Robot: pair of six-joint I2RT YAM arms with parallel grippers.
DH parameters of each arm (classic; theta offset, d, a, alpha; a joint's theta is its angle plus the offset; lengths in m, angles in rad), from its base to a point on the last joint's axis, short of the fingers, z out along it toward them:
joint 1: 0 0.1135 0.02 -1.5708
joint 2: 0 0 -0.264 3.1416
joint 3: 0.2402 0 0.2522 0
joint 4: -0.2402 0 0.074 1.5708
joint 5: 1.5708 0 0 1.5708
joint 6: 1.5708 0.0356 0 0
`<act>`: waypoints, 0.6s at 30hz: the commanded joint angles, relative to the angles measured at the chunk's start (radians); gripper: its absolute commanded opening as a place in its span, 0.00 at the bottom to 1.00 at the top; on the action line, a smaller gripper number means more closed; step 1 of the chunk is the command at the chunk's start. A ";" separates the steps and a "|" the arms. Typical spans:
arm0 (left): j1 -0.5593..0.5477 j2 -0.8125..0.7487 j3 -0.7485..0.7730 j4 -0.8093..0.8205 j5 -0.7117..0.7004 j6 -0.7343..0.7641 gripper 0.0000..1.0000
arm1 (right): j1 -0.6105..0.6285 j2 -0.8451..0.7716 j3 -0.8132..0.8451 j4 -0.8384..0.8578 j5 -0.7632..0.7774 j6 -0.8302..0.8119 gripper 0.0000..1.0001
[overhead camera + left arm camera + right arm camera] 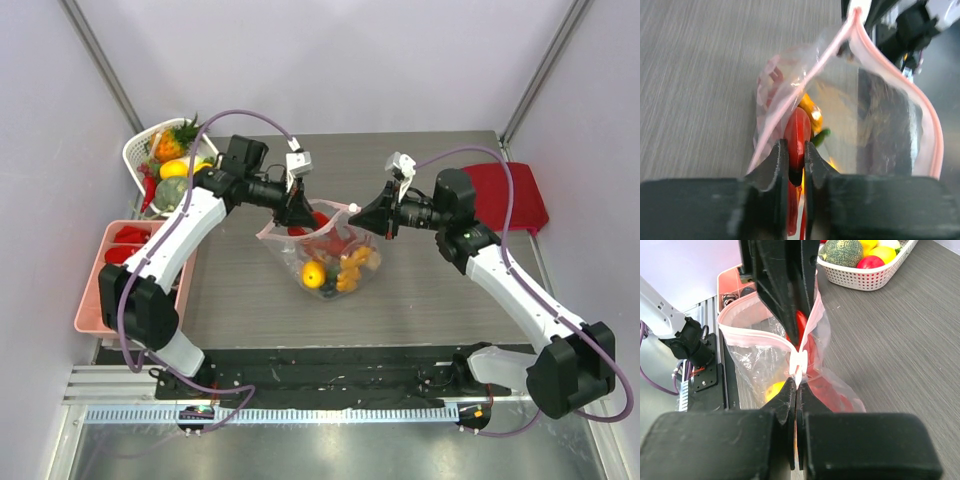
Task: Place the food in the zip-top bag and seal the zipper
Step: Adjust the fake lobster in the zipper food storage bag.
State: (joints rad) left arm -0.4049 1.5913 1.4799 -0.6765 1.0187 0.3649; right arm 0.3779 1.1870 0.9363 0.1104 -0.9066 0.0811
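Note:
The clear zip-top bag [345,268] stands slumped at the table's middle, mouth open and facing up. Inside lie the red lobster [322,236] and yellow-orange pieces [314,275]. My left gripper [298,214] is in the middle of the mouth, shut on a red part of the lobster [797,127], with the pink zipper strip [815,70] running past its left finger. My right gripper [373,222] is shut on the zipper's right end [799,362] and holds it up. In the right wrist view the bag [752,362] gapes to the left, and the left gripper's fingers [782,295] are above the strip.
A white basket [138,150] of toy fruit stands at the back left and also shows in the right wrist view [867,279]. A pink compartment tray [88,295] lies along the left edge. A red cloth [512,195] lies at the back right. Walls close in on three sides.

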 commanded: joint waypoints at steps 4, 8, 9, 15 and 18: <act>0.024 0.010 0.215 -0.509 -0.163 0.420 0.29 | 0.004 -0.047 0.013 0.015 0.003 -0.001 0.01; 0.026 0.058 0.368 -0.737 -0.206 0.534 0.38 | 0.004 -0.047 0.016 0.015 0.008 0.000 0.01; 0.026 0.076 0.387 -0.806 -0.215 0.555 0.41 | 0.004 -0.046 0.016 0.018 0.008 0.003 0.01; 0.054 0.091 0.496 -0.804 -0.197 0.476 0.31 | 0.004 -0.041 0.016 0.029 0.002 0.009 0.01; 0.049 0.059 0.493 -0.694 -0.166 0.425 0.27 | 0.004 -0.035 0.016 0.046 0.002 0.022 0.01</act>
State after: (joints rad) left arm -0.3630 1.6875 1.9362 -1.3083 0.8124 0.8455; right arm 0.3779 1.1713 0.9363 0.0967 -0.9012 0.0845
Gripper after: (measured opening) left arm 0.289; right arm 0.017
